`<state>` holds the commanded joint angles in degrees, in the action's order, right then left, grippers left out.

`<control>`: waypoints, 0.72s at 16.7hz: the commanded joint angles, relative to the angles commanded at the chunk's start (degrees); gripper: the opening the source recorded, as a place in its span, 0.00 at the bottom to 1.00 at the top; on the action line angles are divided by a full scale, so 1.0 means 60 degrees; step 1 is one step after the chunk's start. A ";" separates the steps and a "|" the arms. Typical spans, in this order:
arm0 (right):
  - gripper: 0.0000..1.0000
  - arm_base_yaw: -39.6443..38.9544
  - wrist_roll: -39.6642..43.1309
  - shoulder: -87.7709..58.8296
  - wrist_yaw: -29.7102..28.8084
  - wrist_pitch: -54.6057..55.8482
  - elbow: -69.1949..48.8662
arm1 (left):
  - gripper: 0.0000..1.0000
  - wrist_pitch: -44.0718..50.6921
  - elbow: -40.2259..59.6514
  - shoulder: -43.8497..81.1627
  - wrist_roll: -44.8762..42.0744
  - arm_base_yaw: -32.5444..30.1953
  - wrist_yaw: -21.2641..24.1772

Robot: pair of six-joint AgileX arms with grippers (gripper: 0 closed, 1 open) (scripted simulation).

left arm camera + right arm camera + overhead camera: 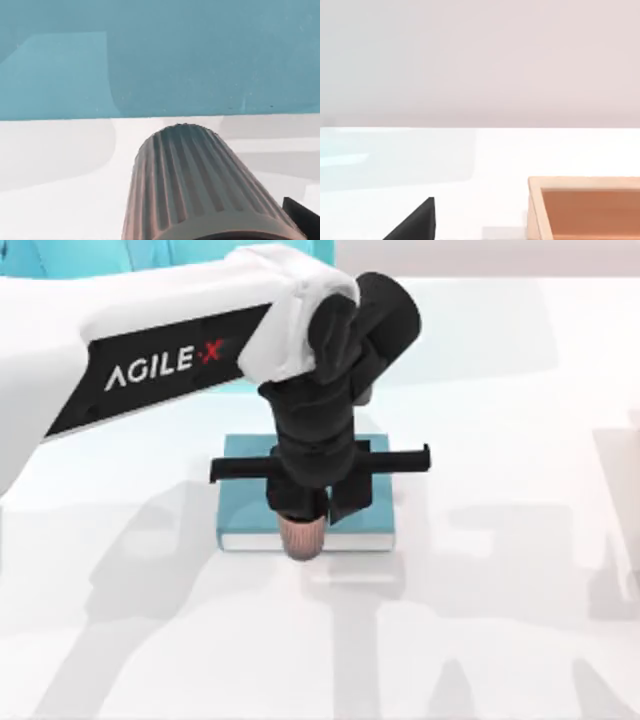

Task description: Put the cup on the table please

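Our left arm reaches in from the top view's left, and our left gripper (303,508) hangs over the near edge of the teal book (245,525), grasping the cup (303,538) — the ribbed copper-brown tumbler pokes out below the black fingers, right at the book's front edge and overlapping it from above. We cannot tell whether the cup touches the book or is held just above it. In the left wrist view the cup (192,185) sits close to the camera, with the book (160,60) behind it and the white table (55,170) between them. The table (480,640) spreads glossy and white all around the book. Our right gripper (415,222) shows as a dark tip in its wrist view, away from the book, near a wooden tray (585,207) — we cannot tell whether its fingers are parted.
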<state>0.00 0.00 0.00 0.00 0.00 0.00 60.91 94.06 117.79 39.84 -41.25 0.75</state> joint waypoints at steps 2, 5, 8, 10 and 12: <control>1.00 0.0000 0.0000 0.0000 0.0000 0.0000 0.0000 | 0.30 0.0000 0.0000 0.0000 0.0000 0.0000 0.0000; 1.00 0.0000 0.0000 0.0000 0.0000 0.0000 0.0000 | 0.53 0.0000 0.0000 0.0000 0.0000 0.0000 0.0000; 1.00 0.0000 0.0000 0.0000 0.0000 0.0000 0.0000 | 0.75 0.0000 0.0000 0.0000 0.0000 0.0000 0.0000; 1.00 0.0000 0.0000 0.0000 0.0000 0.0000 0.0000 | 0.90 0.0000 0.0000 0.0000 0.0000 0.0000 0.0000; 1.00 0.0000 0.0000 0.0000 0.0000 0.0000 0.0000 | 1.00 0.0000 0.0000 0.0000 0.0000 0.0000 0.0000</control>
<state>0.00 0.00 0.00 0.00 0.00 0.00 60.91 94.06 117.79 39.84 -41.25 0.75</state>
